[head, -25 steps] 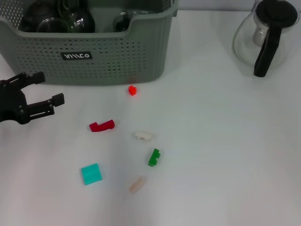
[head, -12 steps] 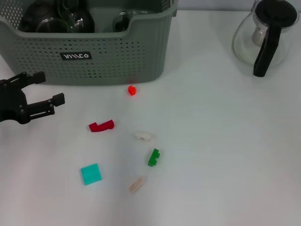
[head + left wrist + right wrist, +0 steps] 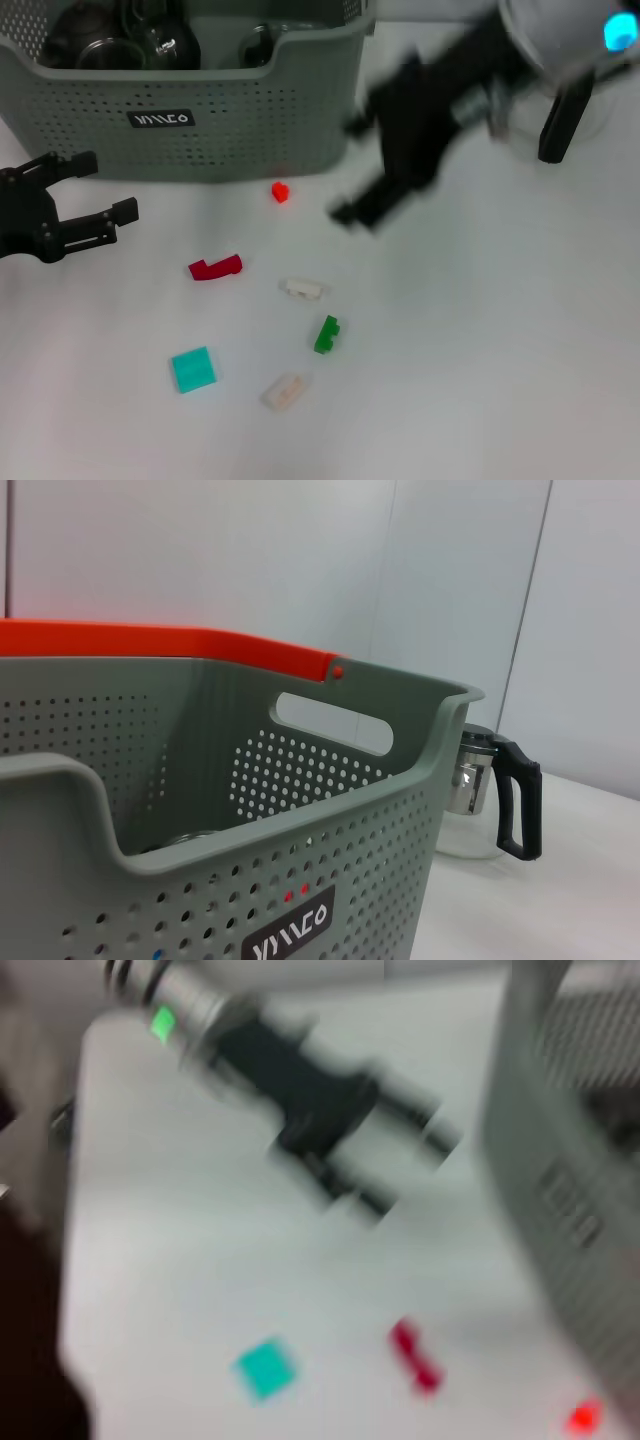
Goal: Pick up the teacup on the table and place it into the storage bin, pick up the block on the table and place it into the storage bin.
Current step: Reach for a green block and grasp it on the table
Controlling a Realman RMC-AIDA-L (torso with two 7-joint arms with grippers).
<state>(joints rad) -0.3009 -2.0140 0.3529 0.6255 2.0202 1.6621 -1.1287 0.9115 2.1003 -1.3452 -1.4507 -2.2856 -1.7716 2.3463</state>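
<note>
We see the right gripper (image 3: 352, 168) reaching in from the far right, blurred, its fingers spread apart and empty, above the table (image 3: 480, 330) just right of the storage bin (image 3: 250, 110). The small red block (image 3: 281, 191) lies just left of it, near the bin's front wall. The left gripper (image 3: 95, 190) sits at the left edge, fingers apart, holding nothing, well left of the block.

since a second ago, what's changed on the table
The right gripper has swung in from the right, above the table beside the grey-green perforated storage bin. The small beige block hasn't moved. The left gripper, open, and the other blocks stayed put.
</note>
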